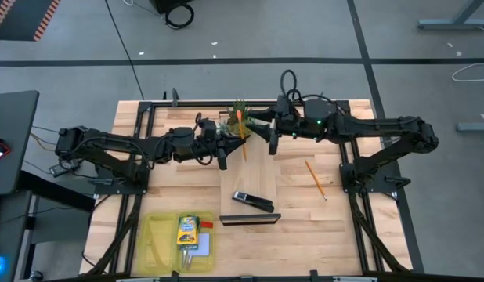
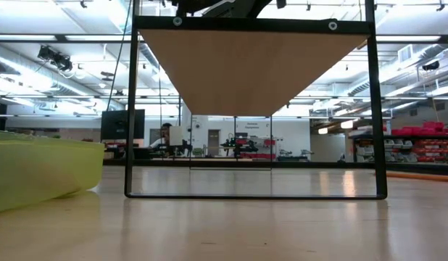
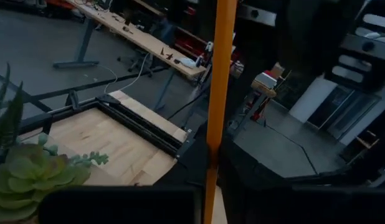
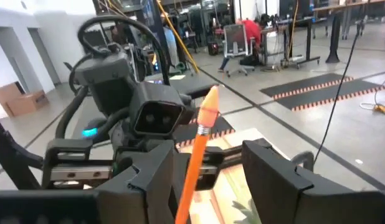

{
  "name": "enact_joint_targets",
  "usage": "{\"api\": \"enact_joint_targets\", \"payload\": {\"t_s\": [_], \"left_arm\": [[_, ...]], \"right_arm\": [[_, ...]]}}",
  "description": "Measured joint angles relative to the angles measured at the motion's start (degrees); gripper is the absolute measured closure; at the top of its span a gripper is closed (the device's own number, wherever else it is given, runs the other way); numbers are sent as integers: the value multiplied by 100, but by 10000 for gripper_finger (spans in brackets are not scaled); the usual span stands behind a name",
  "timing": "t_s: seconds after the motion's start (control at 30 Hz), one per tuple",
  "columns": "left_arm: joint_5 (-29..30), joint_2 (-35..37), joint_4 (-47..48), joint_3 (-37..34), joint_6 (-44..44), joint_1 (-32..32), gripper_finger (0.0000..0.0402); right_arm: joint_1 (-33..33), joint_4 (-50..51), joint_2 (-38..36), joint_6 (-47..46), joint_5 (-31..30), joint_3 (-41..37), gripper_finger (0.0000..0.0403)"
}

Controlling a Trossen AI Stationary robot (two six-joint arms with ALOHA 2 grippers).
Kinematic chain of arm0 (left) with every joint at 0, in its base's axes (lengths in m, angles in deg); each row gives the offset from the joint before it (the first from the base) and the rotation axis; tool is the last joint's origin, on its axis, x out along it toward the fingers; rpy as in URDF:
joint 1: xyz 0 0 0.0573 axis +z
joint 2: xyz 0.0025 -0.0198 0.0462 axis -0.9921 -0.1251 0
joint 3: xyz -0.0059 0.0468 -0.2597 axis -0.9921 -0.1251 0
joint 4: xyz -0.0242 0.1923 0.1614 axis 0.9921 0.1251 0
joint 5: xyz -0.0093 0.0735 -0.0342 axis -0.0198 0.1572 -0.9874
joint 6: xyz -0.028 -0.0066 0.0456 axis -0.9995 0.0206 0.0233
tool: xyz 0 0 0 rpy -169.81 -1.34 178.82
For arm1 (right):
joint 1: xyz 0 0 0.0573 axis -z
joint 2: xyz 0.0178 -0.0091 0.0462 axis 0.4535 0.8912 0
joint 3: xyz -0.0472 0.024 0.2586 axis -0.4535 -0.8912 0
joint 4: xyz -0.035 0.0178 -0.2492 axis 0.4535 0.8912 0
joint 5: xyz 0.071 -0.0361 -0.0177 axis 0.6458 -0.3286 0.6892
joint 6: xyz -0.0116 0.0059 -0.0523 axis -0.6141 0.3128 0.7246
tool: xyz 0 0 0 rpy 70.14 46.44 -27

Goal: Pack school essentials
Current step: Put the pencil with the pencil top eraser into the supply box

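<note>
Over the far middle of the wooden table, both arms meet above the small potted plant — and an orange pencil passes between them. The left claw and the right claw sit close together at the pencil. In the left wrist view the pencil stands upright between that claw's dark fingers, apparently clamped, with the plant's green leaves just beside. In the right wrist view the same pencil, eraser end up, rises tilted in the gap between the right claw's fingers, which stand apart on either side of it; whether they touch it cannot be told.

A second orange pencil lies alone on the table's right side. Near the middle lies the black stapler, and just in front of it a dark flat bar.

At the near left corner sits a yellow-green tray — inside it, the yellow-and-green crayon box and a pale blue note pad. From table height, only the tray's wall shows at the left.
</note>
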Motion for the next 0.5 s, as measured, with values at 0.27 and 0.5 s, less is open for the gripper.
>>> {"api": "enact_joint_targets", "payload": {"t_s": [0.27, 0.5], "left_arm": [[-31, 455, 1214, 0, -499, -92, 379], [-42, 795, 2244, 4, -1103, -426, 372]], "right_arm": [[253, 1084, -703, 122, -280, 0, 207], [472, 1835, -1229, 157, -566, 0, 207]]}}
